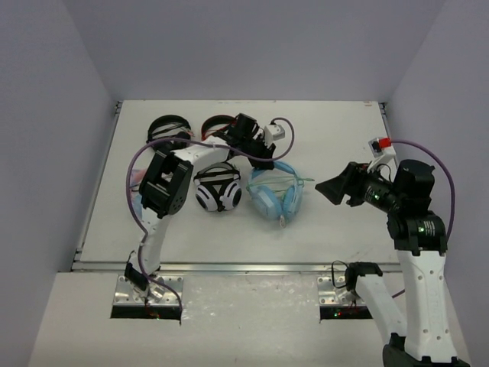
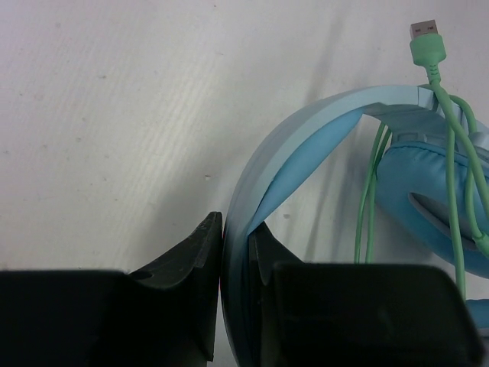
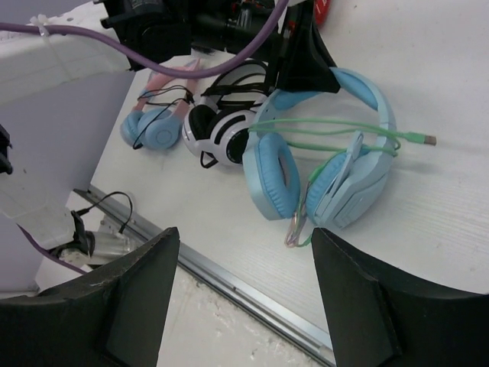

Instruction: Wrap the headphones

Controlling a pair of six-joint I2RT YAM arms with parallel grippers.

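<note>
Top view: the light-blue over-ear plastic headphones (image 1: 275, 196) are lying around the middle of the white table (image 1: 344, 130). Left wrist view: the left gripper (image 2: 235, 229) is clamping their padded headband, with the thin pale green cable (image 2: 451, 153) wound around it. Right wrist view: the right gripper (image 3: 244, 235) is hanging wide open, holding nothing.

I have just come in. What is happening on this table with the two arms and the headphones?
The left arm has its jaws shut on the headband of the light-blue headphones, which lie on the table. Their pale green cable is wound around the headband above the cups, its USB plug free, so the wrapping seems unfinished. The right arm hovers to the side with open jaws, holding nothing. A white-and-black pair lies beside them.
</note>
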